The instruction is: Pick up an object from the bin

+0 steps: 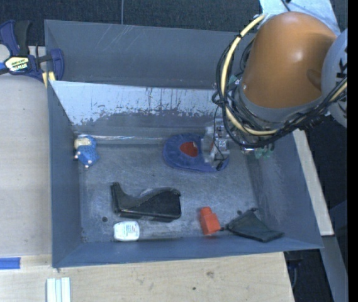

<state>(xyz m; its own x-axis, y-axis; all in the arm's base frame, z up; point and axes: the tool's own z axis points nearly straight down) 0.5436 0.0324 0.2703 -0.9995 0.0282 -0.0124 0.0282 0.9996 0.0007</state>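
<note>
Orange wrist cover (292, 55) hangs over bin's (166, 61) back right. Gripper (215, 146) sits low at right edge of blue dish (179, 157) w/ red piece (189, 148) in it. Open or closed: can't tell. Nothing lifted yet, I'd judge; grasp & lift remain. Black tool (147, 203), orange block (208, 221) lie near front.

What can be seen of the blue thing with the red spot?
The blue thing is a rounded, low, dark blue shape with a red-orange patch in its middle. Its material is unclear. It lies on the bin floor near the back wall, right of centre. The gripper is at its right end; I cannot tell whether they touch.
</note>
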